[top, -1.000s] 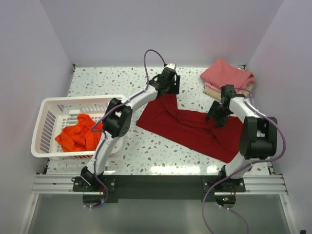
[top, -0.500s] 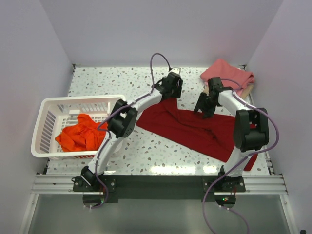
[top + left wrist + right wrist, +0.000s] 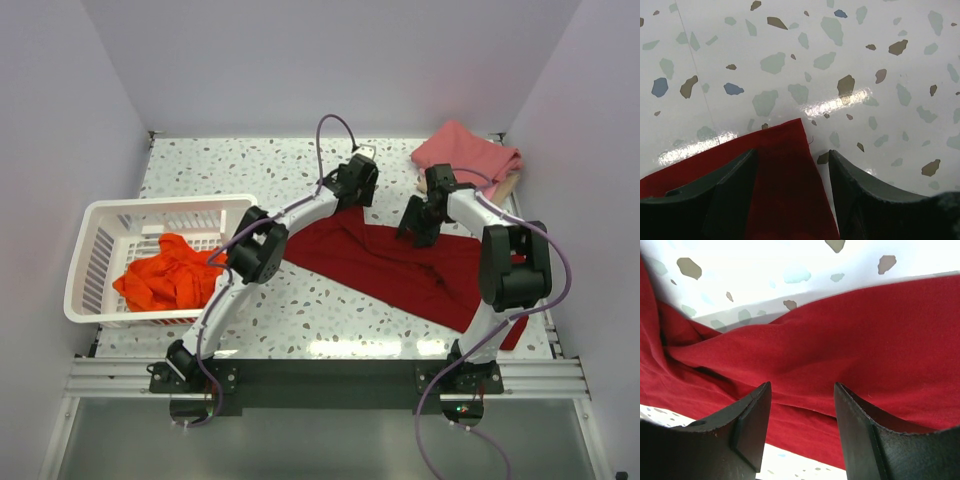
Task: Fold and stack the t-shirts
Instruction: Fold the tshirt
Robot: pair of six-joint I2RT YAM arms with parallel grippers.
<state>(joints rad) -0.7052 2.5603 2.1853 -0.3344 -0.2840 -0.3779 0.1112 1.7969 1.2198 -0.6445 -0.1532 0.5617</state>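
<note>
Spreading over the speckled tabletop (image 3: 300,310), the crimson shirt (image 3: 400,265) lies open but rumpled; its long axis runs from a far corner near the middle down to the near right edge. At the left stands the white basket (image 3: 85,262), holding the crumpled orange shirt (image 3: 165,280); at the far right a folded pink shirt (image 3: 465,155) tops the pile, well apart from the crimson one's far corner.

Both arms reach to the crimson shirt's far side; the left gripper (image 3: 362,178) is at that far corner, the right gripper (image 3: 418,222) further right along the same far edge, over bunched cloth. The coming move turns on that edge: the cloth extends from both pairs of jaws toward the near right, so a fold would probably bring the far edge nearer; each arm is closest to its own end of it.

The overhead view gives the shirt's whole lie but hides the jaws; the wrist views supply them. On the left, the jaws stand apart with the corner's point (image 3: 790,145) lying flat between them on the tabletop, not pinched. On the right, the jaws are likewise apart, straddling a raised crimson ridge (image 3: 805,360); whether they touch it I cannot tell.
</note>
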